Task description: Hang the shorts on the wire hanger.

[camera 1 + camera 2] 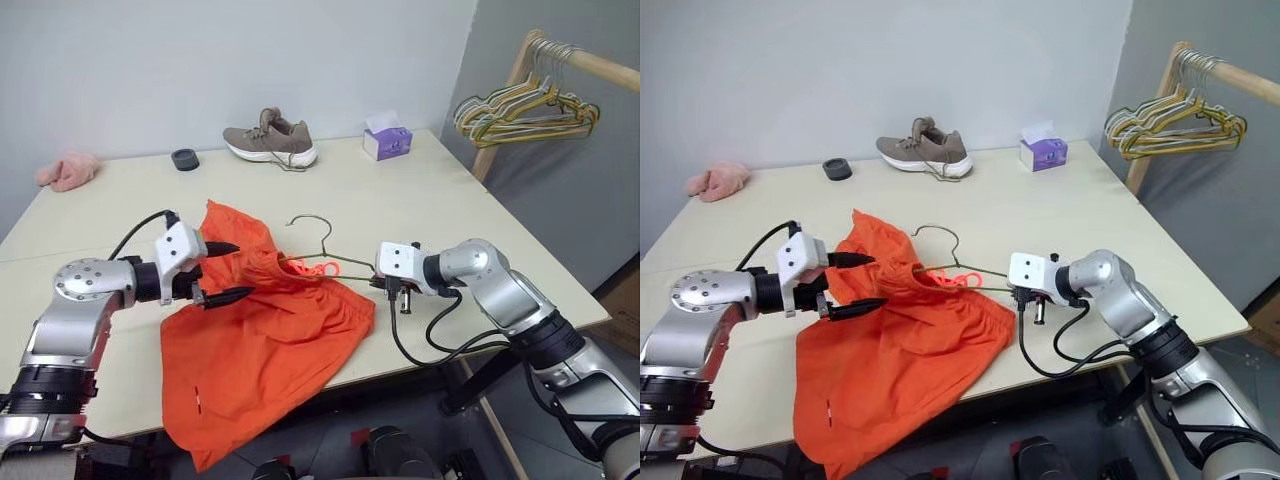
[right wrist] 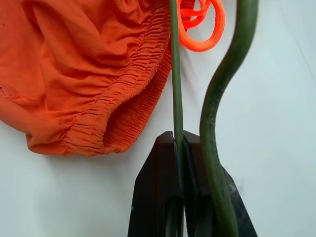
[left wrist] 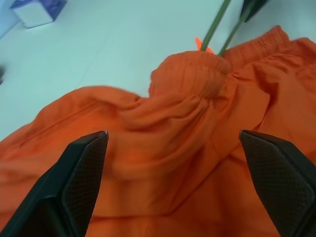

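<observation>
The bright orange shorts [image 1: 262, 345] lie crumpled on the table's near side, their lower part hanging over the front edge. The thin dark wire hanger [image 1: 318, 228] lies across the waistband, hook toward the far side, with one end pushed into the gathered waistband [image 3: 190, 81]. The pinkish-orange drawstring [image 2: 200, 29] loops beside the wire. My right gripper [image 1: 379, 281] is shut on the hanger's lower wire [image 2: 176, 84] at its right end. My left gripper [image 1: 243, 270] stands open just left of the waistband, its fingers [image 3: 81, 175] spread over the fabric and holding nothing.
At the table's back stand a tan shoe [image 1: 271, 140], a purple tissue box [image 1: 387, 143], a black ring [image 1: 185, 159] and a pink cloth [image 1: 68, 170]. A wooden rack with a bunch of coloured hangers [image 1: 525, 112] stands at the right. The table's front edge [image 1: 440, 355] is close.
</observation>
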### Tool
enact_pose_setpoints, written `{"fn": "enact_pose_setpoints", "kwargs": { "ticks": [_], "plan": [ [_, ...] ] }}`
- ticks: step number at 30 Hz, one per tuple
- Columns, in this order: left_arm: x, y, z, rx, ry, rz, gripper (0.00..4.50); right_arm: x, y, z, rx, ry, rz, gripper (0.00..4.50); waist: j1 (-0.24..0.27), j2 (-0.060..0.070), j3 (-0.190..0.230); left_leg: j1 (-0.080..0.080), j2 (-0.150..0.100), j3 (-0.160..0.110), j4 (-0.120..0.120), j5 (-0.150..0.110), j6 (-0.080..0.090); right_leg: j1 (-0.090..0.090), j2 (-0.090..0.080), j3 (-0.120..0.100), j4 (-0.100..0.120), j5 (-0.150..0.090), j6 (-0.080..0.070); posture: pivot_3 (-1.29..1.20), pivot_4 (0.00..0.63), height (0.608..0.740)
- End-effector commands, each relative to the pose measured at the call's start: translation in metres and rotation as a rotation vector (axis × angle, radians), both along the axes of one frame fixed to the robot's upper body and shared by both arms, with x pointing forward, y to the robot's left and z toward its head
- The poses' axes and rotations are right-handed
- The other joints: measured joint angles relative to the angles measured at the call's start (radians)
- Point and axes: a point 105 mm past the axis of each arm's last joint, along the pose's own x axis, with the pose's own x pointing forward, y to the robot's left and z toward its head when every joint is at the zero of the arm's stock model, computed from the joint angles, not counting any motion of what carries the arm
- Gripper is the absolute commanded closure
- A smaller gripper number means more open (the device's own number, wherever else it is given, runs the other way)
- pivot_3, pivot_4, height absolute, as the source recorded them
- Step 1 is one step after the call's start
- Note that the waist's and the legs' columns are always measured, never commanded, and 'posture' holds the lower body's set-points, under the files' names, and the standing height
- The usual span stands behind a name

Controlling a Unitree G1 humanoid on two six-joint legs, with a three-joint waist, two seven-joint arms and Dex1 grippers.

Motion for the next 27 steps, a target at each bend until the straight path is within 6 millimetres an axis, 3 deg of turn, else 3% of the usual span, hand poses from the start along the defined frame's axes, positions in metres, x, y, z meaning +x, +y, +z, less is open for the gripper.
{"fn": "enact_pose_setpoints", "kwargs": {
  "ticks": [1, 4, 7, 20, 25, 27],
  "plan": [
    [0.006, -0.006, 0.000, 0.019, -0.028, -0.019, 0.01, -0.003, 0.011, 0.018, 0.023, -0.087, 0.054, 4.50, -0.002, 0.000, 0.000, 0.000, 0.000, 0.000, 0.000, 0.000, 0.000, 0.000, 0.000, 0.000, 0.000, 0.000, 0.000, -0.21, 0.000, 0.740],
    [0.004, -0.016, -0.006, -0.004, 0.004, -0.046, 0.01, -0.006, 0.016, 0.022, 0.031, -0.103, 0.073, 4.50, -0.003, 0.000, 0.000, 0.000, 0.000, 0.000, 0.000, 0.000, 0.000, 0.000, 0.000, 0.000, 0.001, 0.000, 0.000, -0.22, 0.000, 0.740],
    [0.002, -0.025, -0.008, -0.034, 0.022, -0.072, 0.57, -0.010, 0.019, 0.023, 0.033, -0.117, 0.091, 4.50, -0.002, 0.000, 0.000, 0.000, 0.000, 0.000, 0.000, 0.000, 0.000, 0.000, 0.000, 0.000, 0.001, 0.000, 0.000, -0.22, 0.000, 0.740],
    [0.002, -0.031, -0.003, -0.083, 0.038, -0.071, 4.50, -0.014, 0.024, 0.022, -0.034, -0.187, 0.181, 4.50, -0.002, 0.000, 0.000, 0.000, 0.000, 0.000, 0.001, 0.000, 0.000, 0.000, 0.000, 0.000, 0.001, 0.000, 0.000, -0.22, 0.000, 0.740],
    [-0.001, -0.029, -0.006, -0.071, 0.049, -0.069, 4.50, -0.013, 0.017, 0.022, -0.041, -0.189, 0.180, 4.50, -0.004, 0.000, 0.000, 0.001, 0.000, 0.000, 0.001, 0.000, 0.000, 0.001, 0.000, 0.000, 0.001, 0.000, 0.000, -0.22, 0.000, 0.740],
    [-0.002, -0.024, -0.008, -0.063, 0.050, -0.052, 4.50, -0.007, 0.003, 0.023, -0.047, -0.186, 0.130, 3.98, -0.003, 0.000, -0.001, 0.001, 0.000, 0.000, 0.001, 0.000, 0.000, 0.001, 0.000, 0.000, 0.001, 0.000, 0.000, -0.22, 0.000, 0.740]
  ]
}}
